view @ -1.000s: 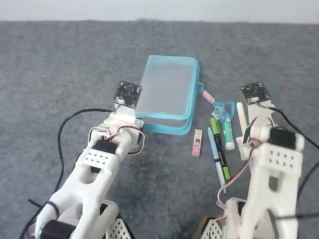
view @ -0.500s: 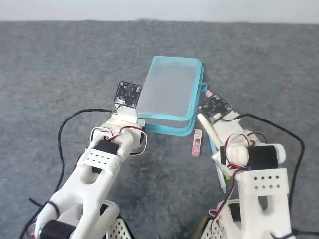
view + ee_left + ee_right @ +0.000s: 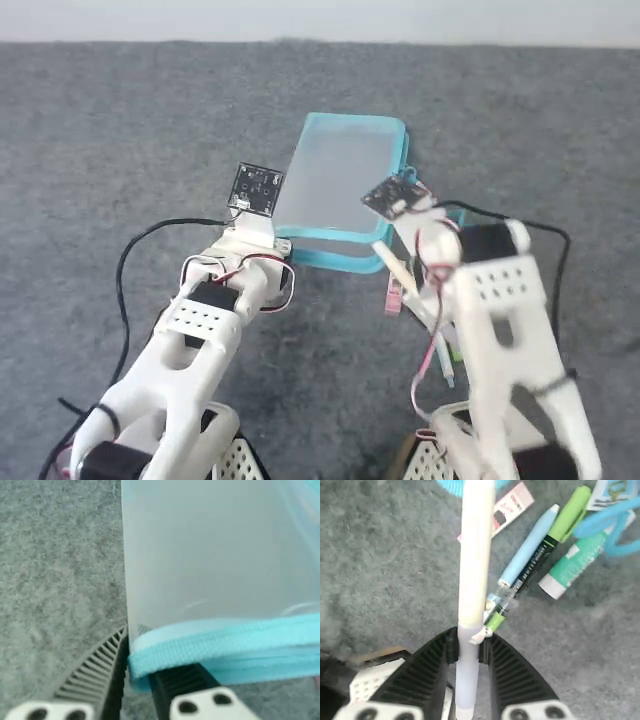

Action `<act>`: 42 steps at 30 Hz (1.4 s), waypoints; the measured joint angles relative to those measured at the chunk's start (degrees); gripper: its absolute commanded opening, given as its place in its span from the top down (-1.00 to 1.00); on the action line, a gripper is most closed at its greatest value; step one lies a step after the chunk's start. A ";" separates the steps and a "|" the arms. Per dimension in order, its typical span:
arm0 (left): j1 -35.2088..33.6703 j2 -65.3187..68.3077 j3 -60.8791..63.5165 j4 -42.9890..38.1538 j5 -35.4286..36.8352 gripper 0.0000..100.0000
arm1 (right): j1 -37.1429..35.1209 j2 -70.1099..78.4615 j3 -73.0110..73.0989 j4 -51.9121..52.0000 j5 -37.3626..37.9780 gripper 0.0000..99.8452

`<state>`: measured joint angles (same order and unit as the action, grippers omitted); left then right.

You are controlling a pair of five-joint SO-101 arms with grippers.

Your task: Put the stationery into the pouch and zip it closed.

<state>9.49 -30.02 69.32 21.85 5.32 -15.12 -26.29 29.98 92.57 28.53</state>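
Observation:
A translucent pouch (image 3: 340,185) with light blue trim lies at the table's centre. My left gripper (image 3: 281,247) is shut on its near left corner; in the left wrist view the fingers (image 3: 172,682) clamp the blue zip edge (image 3: 220,645). My right gripper (image 3: 469,642) is shut on a cream pen (image 3: 476,555). In the high view that pen (image 3: 392,262) points at the pouch's near right corner. Below it lie a pink eraser (image 3: 509,506), a light blue pen (image 3: 527,550), a green highlighter (image 3: 557,525) and a green glue stick (image 3: 570,567).
The table is covered in grey felt (image 3: 120,130), open to the left and behind the pouch. A blue zipper cord (image 3: 615,520) loops over the glue stick. The right arm (image 3: 495,330) hangs over most of the loose stationery in the high view.
The right arm swung left from beside the stationery to the pouch's near right corner, carrying the cream pen. The pouch shifted slightly right. The left arm kept still.

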 measured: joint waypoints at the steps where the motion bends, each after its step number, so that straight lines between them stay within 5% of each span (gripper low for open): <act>1: 0.00 0.00 0.00 0.00 0.00 0.98 | -0.53 2.64 -1.58 0.00 -0.88 0.99; 18: -0.09 0.00 0.00 0.00 -0.79 0.98 | -2.90 38.95 -40.79 3.69 -23.56 0.98; 24: -0.26 0.00 -0.09 0.00 -0.88 0.98 | -4.48 49.49 -60.13 8.00 -28.57 0.66; 32: -0.35 0.09 0.09 0.09 -0.79 0.98 | -10.81 50.29 -65.67 8.00 -28.40 0.84; 42: -3.87 0.09 0.00 0.00 -1.14 0.98 | -11.78 50.37 -62.33 8.09 -24.53 0.80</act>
<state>5.63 -29.93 69.32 21.85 4.18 -26.90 24.09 -32.35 100.66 4.00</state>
